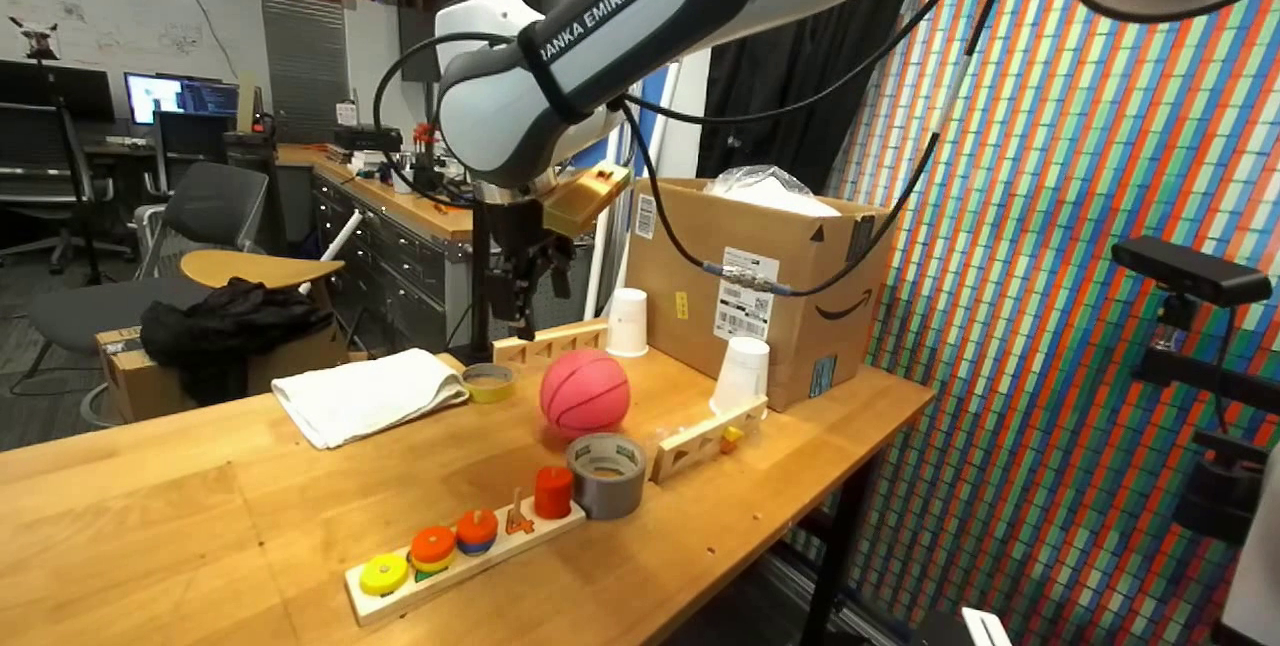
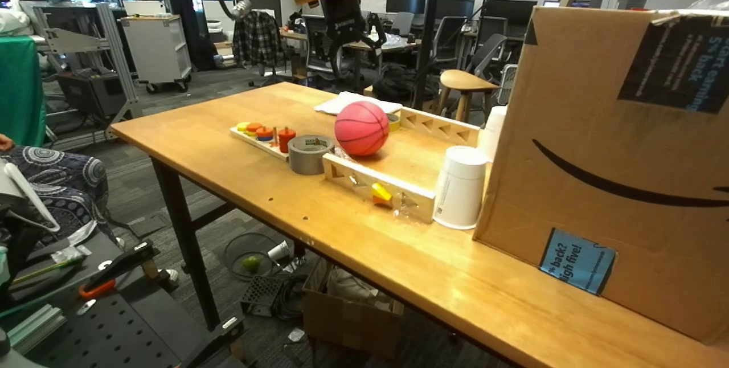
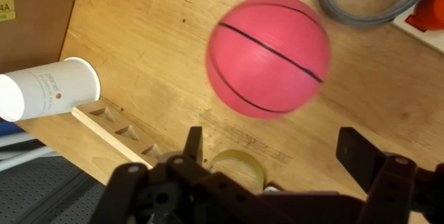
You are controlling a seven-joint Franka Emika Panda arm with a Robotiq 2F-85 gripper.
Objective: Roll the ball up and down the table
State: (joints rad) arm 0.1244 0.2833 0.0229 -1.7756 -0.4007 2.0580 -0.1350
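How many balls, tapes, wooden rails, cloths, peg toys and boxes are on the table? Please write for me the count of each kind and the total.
Ball: 1
Tapes: 2
Rails: 2
Cloth: 1
Peg toy: 1
Box: 1
Total: 8

There's the ball (image 2: 362,129) on the desk (image 2: 410,254), grey tape (image 2: 307,158) near it, fingers (image 2: 336,43) parted higher up; and look, the near rail (image 2: 361,182) runs from beside the tape towards an upturned cup (image 2: 459,188), right by the box (image 2: 598,146)!

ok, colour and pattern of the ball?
The ball is pink with black lines; best seen in the wrist view.
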